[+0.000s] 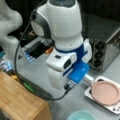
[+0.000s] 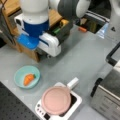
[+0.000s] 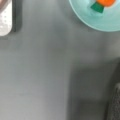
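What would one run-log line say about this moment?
claw: open | arm: above grey table | carrot: in teal bowl | pink pan: on small stove

Front views face roughly at right angles over the table (image 2: 82, 57) — wrist view looks straight down.

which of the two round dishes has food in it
The teal bowl, at a front view's left: an orange carrot lies in it. The pink pan on the white stove holds nothing.

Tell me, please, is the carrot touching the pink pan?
Apart: in a front view the carrot lies in the teal bowl, with bare table between bowl and pink pan.
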Tool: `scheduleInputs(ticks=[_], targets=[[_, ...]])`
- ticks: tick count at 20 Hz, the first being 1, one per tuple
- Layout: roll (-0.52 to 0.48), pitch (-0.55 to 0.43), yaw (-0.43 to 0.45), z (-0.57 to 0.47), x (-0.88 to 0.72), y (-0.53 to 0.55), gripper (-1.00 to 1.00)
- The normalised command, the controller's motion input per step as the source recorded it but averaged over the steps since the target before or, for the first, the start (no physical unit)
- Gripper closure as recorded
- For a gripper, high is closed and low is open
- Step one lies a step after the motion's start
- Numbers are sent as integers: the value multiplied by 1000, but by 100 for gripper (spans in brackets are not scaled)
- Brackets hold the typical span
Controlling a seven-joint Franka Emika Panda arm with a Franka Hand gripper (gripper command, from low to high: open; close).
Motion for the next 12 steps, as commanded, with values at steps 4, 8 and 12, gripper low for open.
scheduleInputs(ticks=[4,8,12], targets=[[45,235,72,-11,468,-259,-100],[60,210,52,-67,559,-227,-100],[65,210,48,27,525,-188,-100]])
